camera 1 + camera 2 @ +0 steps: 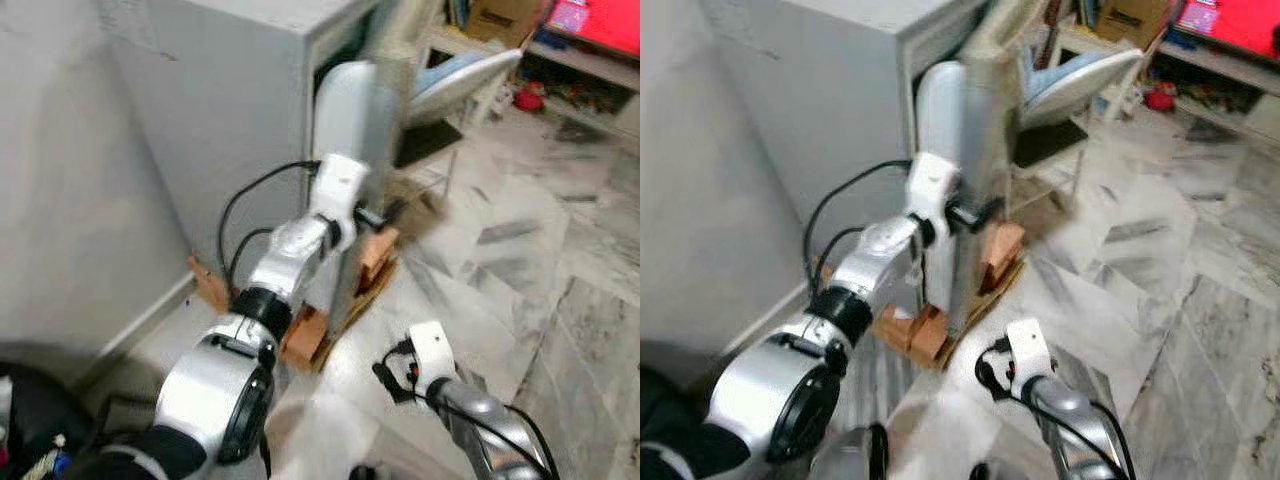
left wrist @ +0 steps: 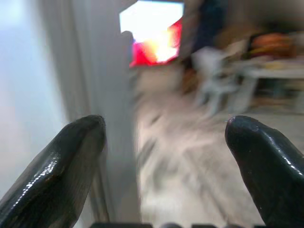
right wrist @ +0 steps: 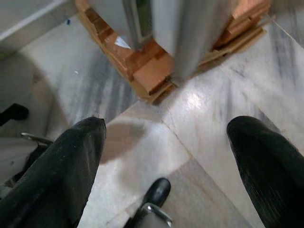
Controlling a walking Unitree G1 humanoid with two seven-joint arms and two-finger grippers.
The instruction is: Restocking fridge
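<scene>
Marble floor [image 1: 520, 250], lower right of frame. Grey fridge [image 1: 230, 110] upper centre, on bricks [image 1: 305, 335]. Left gripper [image 1: 385, 215] spread-fingered at door [image 1: 350, 150] edge; right gripper [image 3: 166, 166] likewise spread, holding nothing. Judged: door-opening step; next, swing wider.

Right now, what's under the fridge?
The fridge stands on bricks laid over a flat board on the marble floor. How far the bricks run beneath it is hidden. The left claw is at the door edge, open.
</scene>
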